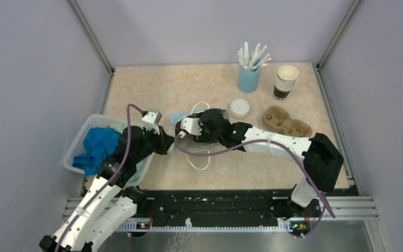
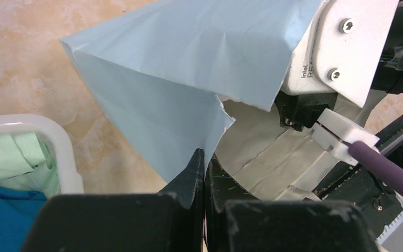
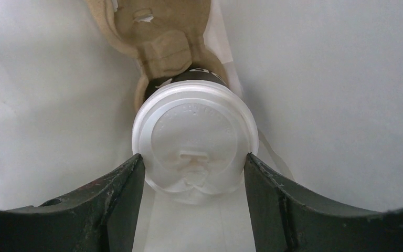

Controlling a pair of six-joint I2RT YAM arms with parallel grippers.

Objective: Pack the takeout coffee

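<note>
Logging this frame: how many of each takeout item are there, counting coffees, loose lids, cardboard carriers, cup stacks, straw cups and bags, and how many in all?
takeout coffee: 1
loose white lid: 1
cardboard carrier: 2, the second inside the bag with the coffee
stack of lidless cups: 1
blue cup of straws: 1
light blue paper bag: 1
Total: 7

The takeout coffee (image 3: pixel 194 142) is seen lidded in smooth plastic; the bag (image 2: pixel 189 68) in matt creased paper; the tray (image 3: pixel 162 42), seemingly, rough pulp.
</note>
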